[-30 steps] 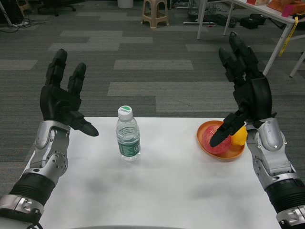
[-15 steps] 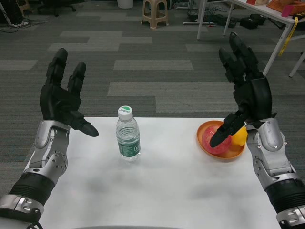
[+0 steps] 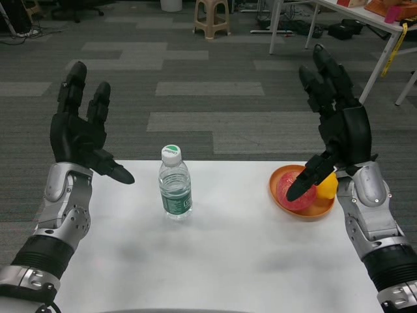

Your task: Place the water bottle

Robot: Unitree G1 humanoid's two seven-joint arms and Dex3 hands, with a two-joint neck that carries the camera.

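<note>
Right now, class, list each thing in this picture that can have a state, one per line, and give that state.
water bottle: upright on the table, cap on, held by neither hand.
left hand: raised, fingers apart, holding nothing.
right hand: raised, fingers apart, holding nothing.
orange bowl: right way up on the table, with pink and yellow things in it.

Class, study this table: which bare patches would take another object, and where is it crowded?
The white table is bare between the clear plastic water bottle with a white cap and the orange bowl, and across the whole near half. A narrower strip lies between the bottle and the left hand. It is crowded at the far right, where the right hand hangs over the bowl.
</note>
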